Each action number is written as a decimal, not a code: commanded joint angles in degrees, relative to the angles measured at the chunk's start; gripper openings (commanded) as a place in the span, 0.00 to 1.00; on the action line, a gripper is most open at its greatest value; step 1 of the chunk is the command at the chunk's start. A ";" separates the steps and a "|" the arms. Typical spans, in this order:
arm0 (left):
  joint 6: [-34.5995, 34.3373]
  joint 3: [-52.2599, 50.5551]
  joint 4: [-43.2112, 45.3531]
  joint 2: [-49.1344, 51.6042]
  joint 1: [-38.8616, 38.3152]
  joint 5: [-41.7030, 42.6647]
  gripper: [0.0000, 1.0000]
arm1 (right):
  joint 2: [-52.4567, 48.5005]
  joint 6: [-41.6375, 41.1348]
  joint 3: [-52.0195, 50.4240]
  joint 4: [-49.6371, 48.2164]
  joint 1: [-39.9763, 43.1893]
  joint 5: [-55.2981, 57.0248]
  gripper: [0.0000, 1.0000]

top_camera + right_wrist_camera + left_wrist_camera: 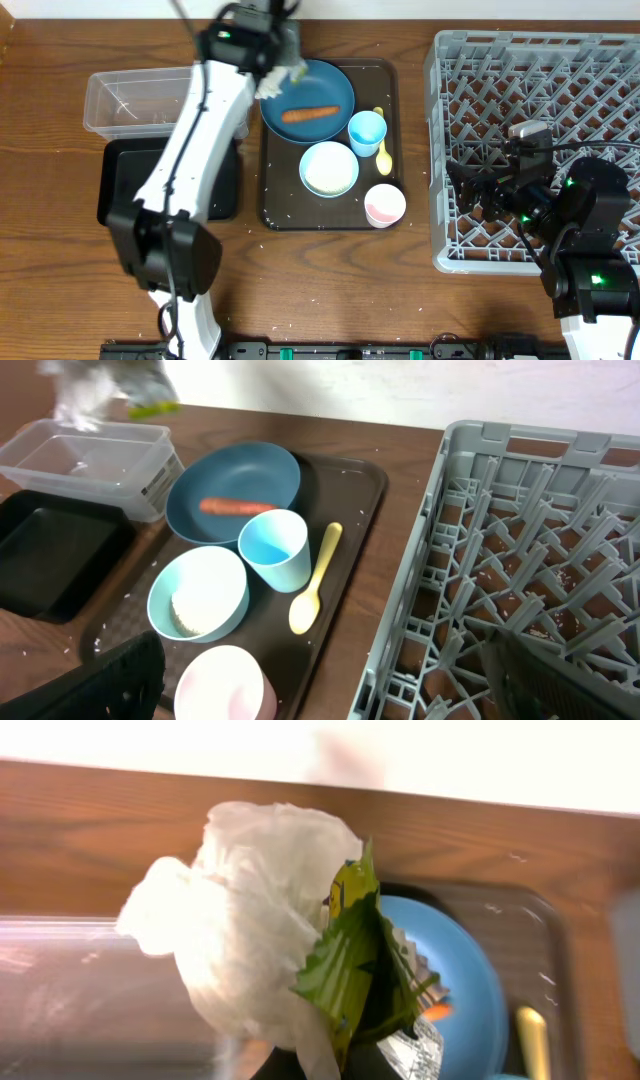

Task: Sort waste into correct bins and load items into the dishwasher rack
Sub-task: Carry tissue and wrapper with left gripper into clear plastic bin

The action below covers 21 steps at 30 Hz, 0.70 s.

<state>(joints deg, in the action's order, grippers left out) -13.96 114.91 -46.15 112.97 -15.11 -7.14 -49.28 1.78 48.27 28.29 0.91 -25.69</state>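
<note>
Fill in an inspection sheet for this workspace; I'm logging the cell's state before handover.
Surface: wooden table, with a dark brown serving tray on it.
Job's things: carrot on dark blue plate; light blue cup, pale bowl, pinkish-white cup and yellow spoon on the serving tray; grey rack, no dishes seen in it; clear tub and black tray at the left.
Clutter: white grains scattered on the serving tray.
Grippers: left gripper shut on crumpled white paper and snack wrapper; right gripper open over the rack.
Cables: black cable along the left arm.
Surroundings: pale wall.
</note>
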 commanded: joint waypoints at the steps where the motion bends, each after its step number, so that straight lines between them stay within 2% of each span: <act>1: -8.85 -1.01 -2.51 2.78 4.13 -6.49 0.06 | 0.17 0.66 1.22 0.00 0.57 0.22 0.99; 5: -20.48 -4.07 -2.89 2.91 9.16 -8.11 0.06 | 0.13 0.66 1.22 0.00 0.57 0.22 0.99; 13: -48.15 -12.98 -2.05 3.15 18.91 -8.15 0.06 | 0.13 0.66 1.22 -0.09 0.57 0.20 0.99; 16: -51.30 -16.00 1.05 3.19 20.52 -8.13 0.08 | 0.13 0.63 1.22 -0.15 0.57 0.20 0.99; 19: -51.28 -17.59 3.80 3.19 20.94 -8.15 0.17 | 0.13 0.63 1.22 -0.17 0.57 0.20 0.99; 21: -51.28 -17.66 4.39 3.19 20.92 -8.15 0.33 | 0.13 0.63 1.22 -0.17 0.57 0.20 0.99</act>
<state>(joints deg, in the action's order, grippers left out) -61.32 97.47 -42.52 115.63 6.11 -14.15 -49.28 1.78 48.27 28.21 0.91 -25.69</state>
